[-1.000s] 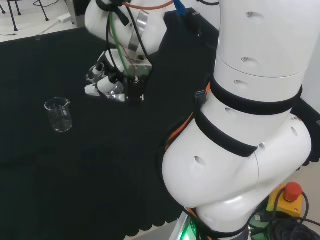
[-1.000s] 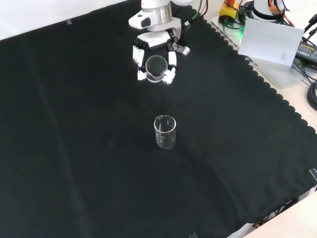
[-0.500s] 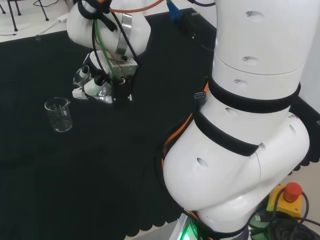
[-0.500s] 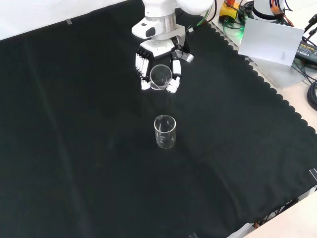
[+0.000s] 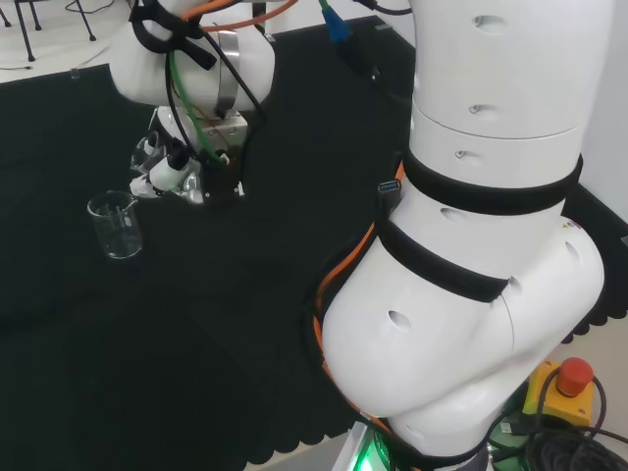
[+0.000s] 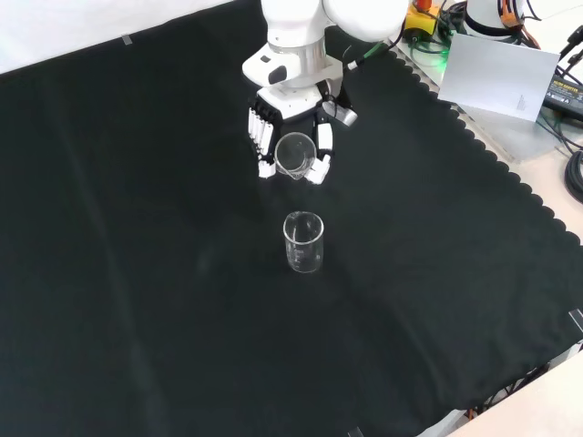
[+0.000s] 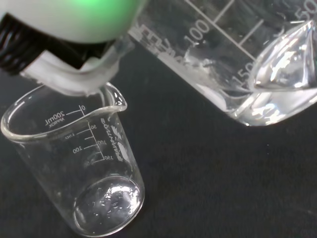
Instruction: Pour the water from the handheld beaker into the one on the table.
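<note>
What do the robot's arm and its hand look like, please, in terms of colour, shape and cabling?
The arm is glossy white, built of rounded links with black bands at the joints. Orange, green and black cables run along it toward the wrist. The hand is black and white, with white segmented fingers.

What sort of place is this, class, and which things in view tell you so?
Probably a robotics lab test bench: a white robot arm over black cloth, graduated glass beakers, and a red emergency-stop button at the base.
</note>
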Tool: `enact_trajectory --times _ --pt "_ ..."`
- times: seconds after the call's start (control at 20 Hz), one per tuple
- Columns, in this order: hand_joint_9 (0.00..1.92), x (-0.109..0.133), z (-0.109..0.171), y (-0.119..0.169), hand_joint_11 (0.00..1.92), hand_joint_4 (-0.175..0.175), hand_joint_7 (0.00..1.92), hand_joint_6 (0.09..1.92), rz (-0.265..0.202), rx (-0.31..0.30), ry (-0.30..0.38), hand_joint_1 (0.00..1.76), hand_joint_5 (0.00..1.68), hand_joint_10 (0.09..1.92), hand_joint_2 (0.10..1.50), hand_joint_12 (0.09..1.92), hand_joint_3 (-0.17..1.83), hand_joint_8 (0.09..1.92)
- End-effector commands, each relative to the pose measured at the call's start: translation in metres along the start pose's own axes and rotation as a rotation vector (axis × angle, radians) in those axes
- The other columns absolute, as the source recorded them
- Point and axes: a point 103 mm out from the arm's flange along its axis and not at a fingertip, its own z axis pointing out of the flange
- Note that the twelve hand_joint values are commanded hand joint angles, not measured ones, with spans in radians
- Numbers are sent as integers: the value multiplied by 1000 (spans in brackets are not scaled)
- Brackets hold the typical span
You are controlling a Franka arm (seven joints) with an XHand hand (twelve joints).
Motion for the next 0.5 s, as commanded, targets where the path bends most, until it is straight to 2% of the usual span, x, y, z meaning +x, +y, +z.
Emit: enact_trajectory --times 0.05,0.5 --pt "1667 16 7 9 1366 172 1856 120 -8 9 -64 1178 1558 515 571 823 670 289" --pt "1665 23 11 14 1365 170 1854 119 -7 19 -159 1178 1558 518 572 823 670 292"
